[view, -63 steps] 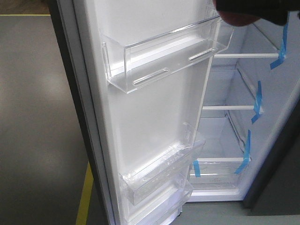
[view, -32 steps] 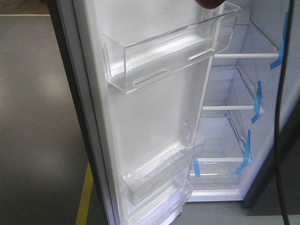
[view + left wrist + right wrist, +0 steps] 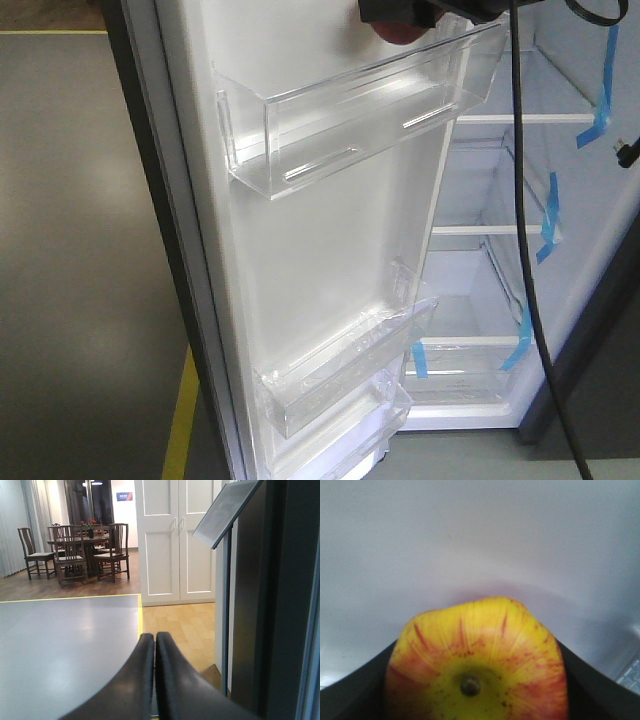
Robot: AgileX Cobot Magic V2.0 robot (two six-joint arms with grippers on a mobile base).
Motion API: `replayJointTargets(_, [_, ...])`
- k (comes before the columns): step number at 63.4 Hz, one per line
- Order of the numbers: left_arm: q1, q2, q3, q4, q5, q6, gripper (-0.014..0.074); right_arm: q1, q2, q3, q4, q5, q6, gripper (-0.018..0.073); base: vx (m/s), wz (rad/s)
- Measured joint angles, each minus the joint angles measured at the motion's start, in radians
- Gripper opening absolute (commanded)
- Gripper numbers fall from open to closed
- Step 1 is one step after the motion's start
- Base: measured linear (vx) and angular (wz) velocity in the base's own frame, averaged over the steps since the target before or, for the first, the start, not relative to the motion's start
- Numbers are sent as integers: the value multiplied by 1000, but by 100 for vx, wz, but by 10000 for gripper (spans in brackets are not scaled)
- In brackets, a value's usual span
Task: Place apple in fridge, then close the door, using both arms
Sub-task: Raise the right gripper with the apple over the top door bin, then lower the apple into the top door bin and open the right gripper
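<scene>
The apple (image 3: 477,665), yellow with red streaks, sits stem end toward the camera between the black fingers (image 3: 350,692) of my right gripper (image 3: 477,690), which is shut on it. A white surface lies close behind it. In the front view the right gripper (image 3: 403,16) holds the apple (image 3: 400,34) at the top edge, just above the top clear bin (image 3: 350,110) of the open door (image 3: 320,240). The fridge (image 3: 490,290) interior shows white to the right, with clear shelves and blue tape. My left gripper (image 3: 155,640) is shut on nothing.
A black cable (image 3: 525,250) hangs down across the fridge opening. Two more clear bins (image 3: 340,370) sit low on the door. In the left wrist view a tall dark grey panel (image 3: 290,605) stands close on the right, with grey floor (image 3: 65,645), a yellow line, chairs and white doors beyond.
The right gripper with the apple has moved left along the top, from over the fridge opening to above the door's top bin. The black cable has swung left into view.
</scene>
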Motion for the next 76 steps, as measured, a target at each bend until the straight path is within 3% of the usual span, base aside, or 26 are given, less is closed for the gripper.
replayJointTargets(10, [0, 0, 0, 0, 0, 0, -6, 0, 15, -3, -2, 2, 12, 391, 0, 0])
replayJointTargets(29, [0, 0, 0, 0, 0, 0, -6, 0, 20, -7, -6, -9, 19, 567, 0, 0])
replayJointTargets(61, [0, 0, 0, 0, 0, 0, -6, 0, -66, 12, -8, 27, 25, 573, 0, 0])
replayJointTargets(76, [0, 0, 0, 0, 0, 0, -6, 0, -281, 266, 63, 3, -35, 573, 0, 0])
